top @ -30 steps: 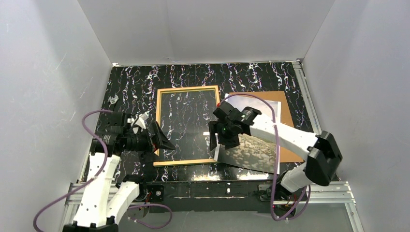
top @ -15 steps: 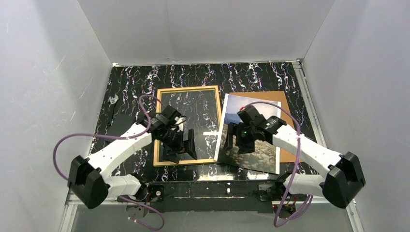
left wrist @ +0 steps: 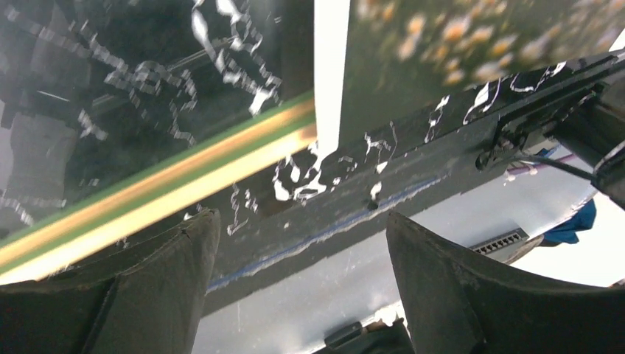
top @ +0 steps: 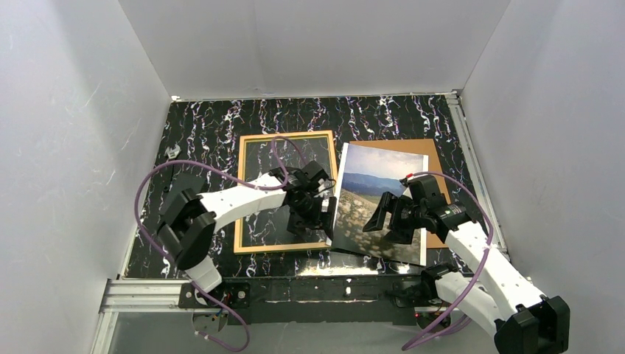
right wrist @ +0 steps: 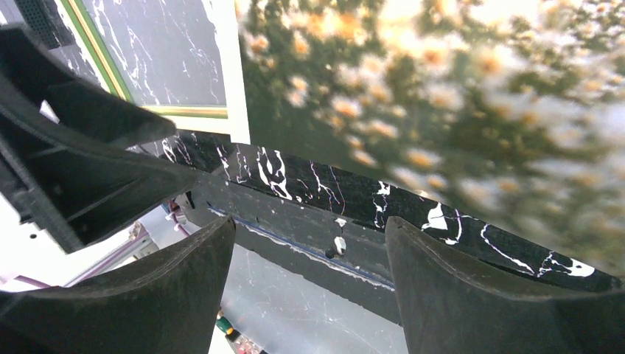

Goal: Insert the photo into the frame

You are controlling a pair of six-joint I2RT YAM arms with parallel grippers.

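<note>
1. The left end effector (top: 308,220) has swung across the frame (top: 242,193) to the photo's (top: 376,199) left edge, jaws apart and empty.
2. The right end effector (top: 388,221) has retreated over the photo's right side, also open and empty.
3. The photo lies face up beside the frame, partly on the backing board (top: 435,156), so it probably awaits a two-sided pickup.

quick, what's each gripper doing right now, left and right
left gripper: open, holding nothing
right gripper: open, holding nothing
</note>
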